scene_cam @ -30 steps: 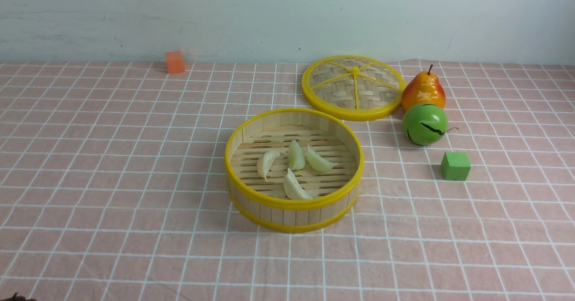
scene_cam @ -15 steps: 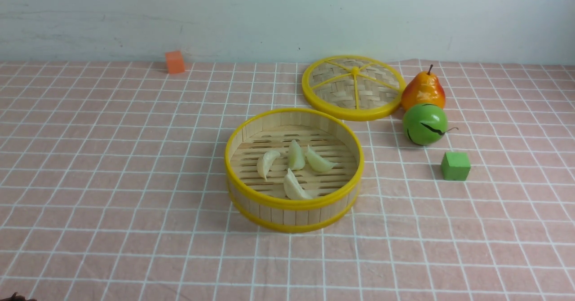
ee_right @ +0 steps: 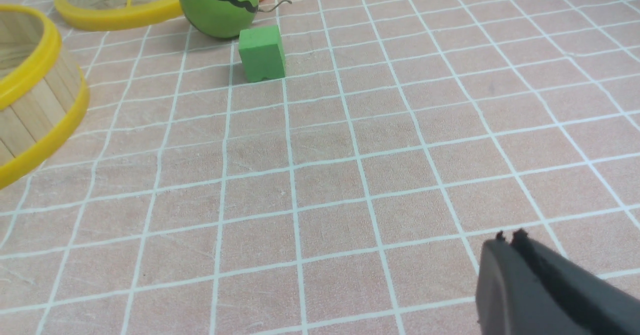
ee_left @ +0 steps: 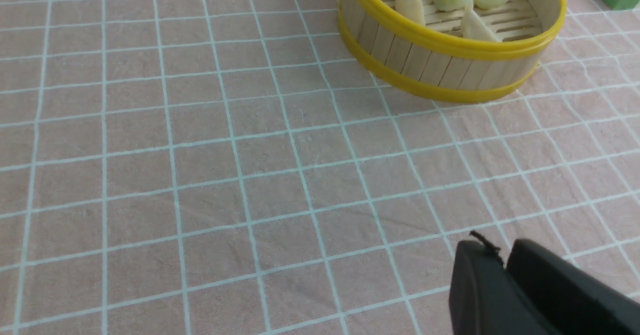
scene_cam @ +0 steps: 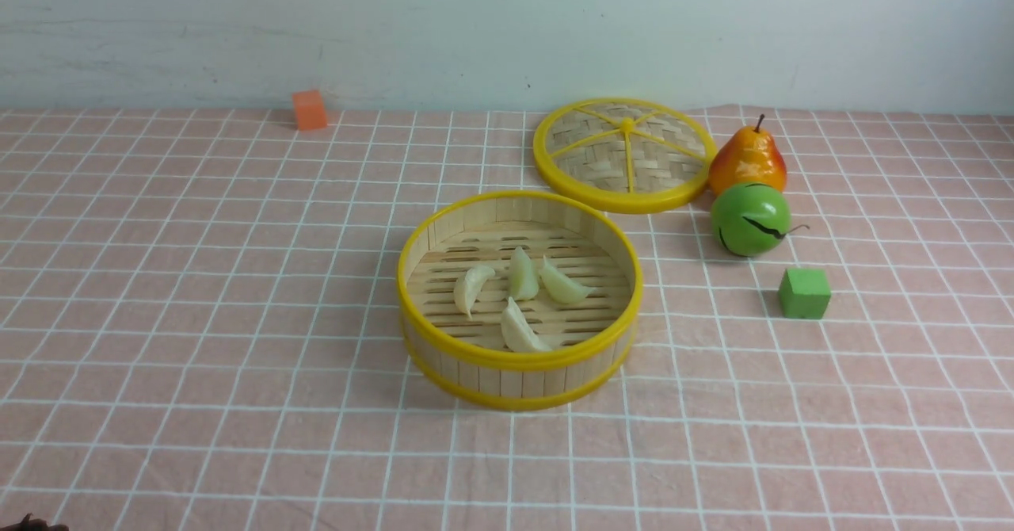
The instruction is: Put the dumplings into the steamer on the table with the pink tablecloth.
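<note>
While I watch from the console, the desk point(scene_cam: 198, 317) in its pink white-gridded tablecloth point(scene_cam: 792, 436) carries the round bamboo-slat steamer with yellow rims point(scene_cam: 519, 361), and all four glossy pale crescent dumplings point(scene_cam: 520, 276) lie on its slatted floor. They look light, slick and rigid; I'd pinch each across its plump belly. No writing shows anywhere. Left hand point(ee_left: 505, 265) and right hand point(ee_right: 511, 240) are both clenched, empty.

tablecloth point(scene_cam: 198, 341): pink, thin white grid
steamer point(scene_cam: 519, 361): pale bamboo slats, yellow rims
dumplings point(scene_cam: 519, 293): glossy cream-white
lid point(scene_cam: 623, 153): woven tan, yellow spokes
pear point(scene_cam: 747, 158): orange-yellow
ball point(scene_cam: 749, 219): green, black squiggle
cubes: green point(scene_cam: 804, 293), orange point(scene_cam: 309, 109)
</note>
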Available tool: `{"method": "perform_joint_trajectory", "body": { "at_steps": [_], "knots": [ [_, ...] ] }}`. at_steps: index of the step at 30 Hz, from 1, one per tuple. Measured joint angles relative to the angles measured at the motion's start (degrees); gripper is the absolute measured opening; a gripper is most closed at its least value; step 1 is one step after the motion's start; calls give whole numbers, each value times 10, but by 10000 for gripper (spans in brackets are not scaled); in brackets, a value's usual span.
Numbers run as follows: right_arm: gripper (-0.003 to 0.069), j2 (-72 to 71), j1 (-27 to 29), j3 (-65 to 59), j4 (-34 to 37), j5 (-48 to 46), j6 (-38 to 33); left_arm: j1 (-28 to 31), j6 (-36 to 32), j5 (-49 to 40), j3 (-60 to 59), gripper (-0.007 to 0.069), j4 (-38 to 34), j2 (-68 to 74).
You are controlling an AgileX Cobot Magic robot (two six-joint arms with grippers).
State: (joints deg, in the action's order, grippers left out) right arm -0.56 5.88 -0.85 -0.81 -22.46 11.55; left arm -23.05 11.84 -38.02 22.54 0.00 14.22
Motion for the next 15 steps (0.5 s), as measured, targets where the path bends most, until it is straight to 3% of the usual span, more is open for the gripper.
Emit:
{"method": "perform_joint_trajectory", "body": {
  "at_steps": [8,11,15],
  "knots": [
    [8,0,0,0,1,0,1,135,0,219,-139,-14,-11,-109],
    [9,0,0,0,1,0,1,171,3,244,-179,-14,-11,-137],
    [14,0,0,0,1,0,1,219,55,253,-228,-14,-6,-148]
  ]
}}
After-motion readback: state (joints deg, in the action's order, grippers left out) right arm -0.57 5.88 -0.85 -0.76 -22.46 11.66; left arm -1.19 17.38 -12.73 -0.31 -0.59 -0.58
